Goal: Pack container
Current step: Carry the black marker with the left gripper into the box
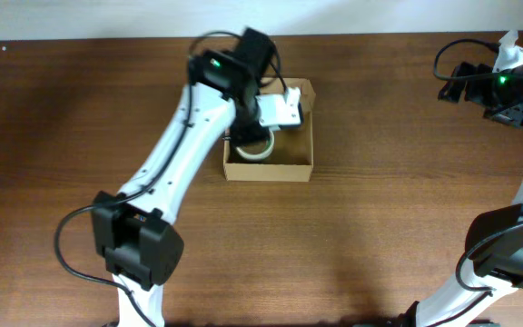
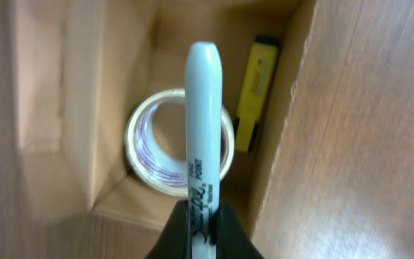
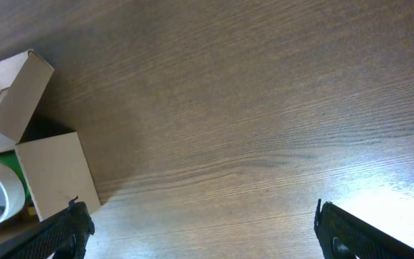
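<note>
A small tan cardboard box (image 1: pixel 271 171) stands with its flap open near the middle of the brown wooden surface (image 1: pixel 379 227). Inside lie a pale roll of tape (image 2: pixel 136 147) and, beside it, a yellow highlighter (image 2: pixel 259 83). Over the box, the left end effector (image 2: pixel 203 229) is clamped on a white marker pen (image 2: pixel 203 108). The right end effector (image 3: pixel 203 230) is spread apart, empty, well away from the box.

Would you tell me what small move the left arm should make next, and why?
Probably lower and release: the left gripper holds the marker directly over the open container, where a tape roll and yellow highlighter already lie.
</note>
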